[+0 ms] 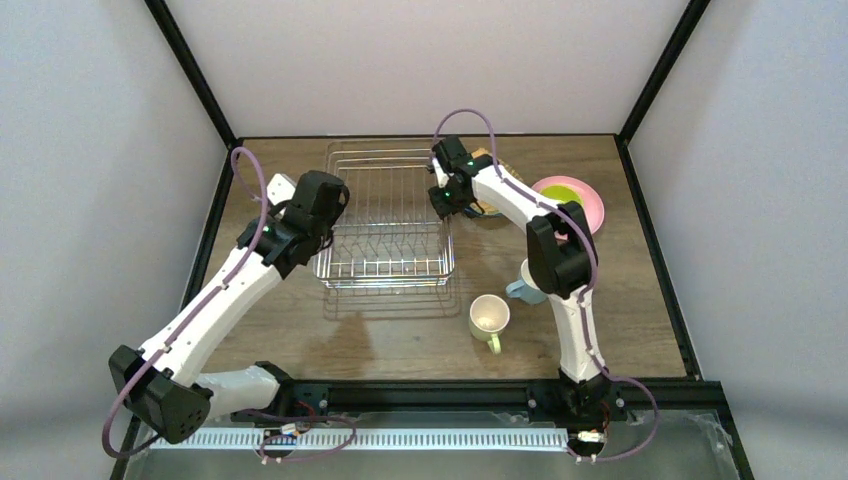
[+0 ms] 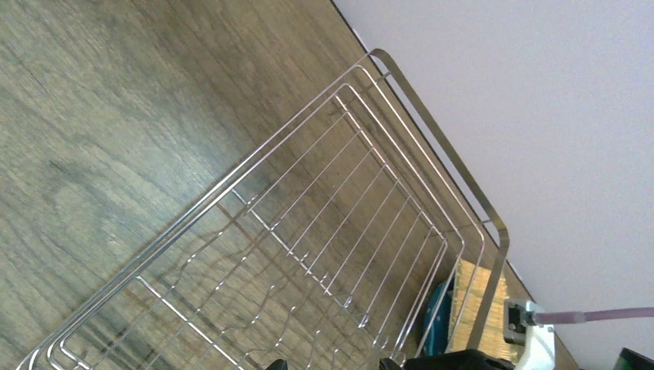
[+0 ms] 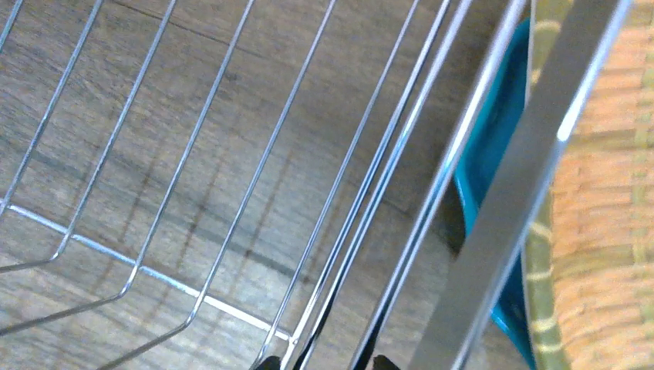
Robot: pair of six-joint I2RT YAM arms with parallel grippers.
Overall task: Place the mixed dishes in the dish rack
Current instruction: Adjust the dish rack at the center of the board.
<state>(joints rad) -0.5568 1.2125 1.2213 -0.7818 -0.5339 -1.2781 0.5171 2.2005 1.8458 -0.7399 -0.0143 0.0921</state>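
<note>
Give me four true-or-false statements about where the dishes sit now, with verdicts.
1. The rectangular silver wire dish rack holds no dishes. True.
2. The pale yellow-green mug stands inside the rack. False: it stands on the wooden table, off the rack's near right corner.
3. The lime-inside bowl sits on the pink round plate. True.
4. The tan woven-look plate lies left of the rack. False: it lies to its right, with the teal plate.

Teal plate (image 3: pixel 474 166) mostly under tan plate, seemingly
</note>
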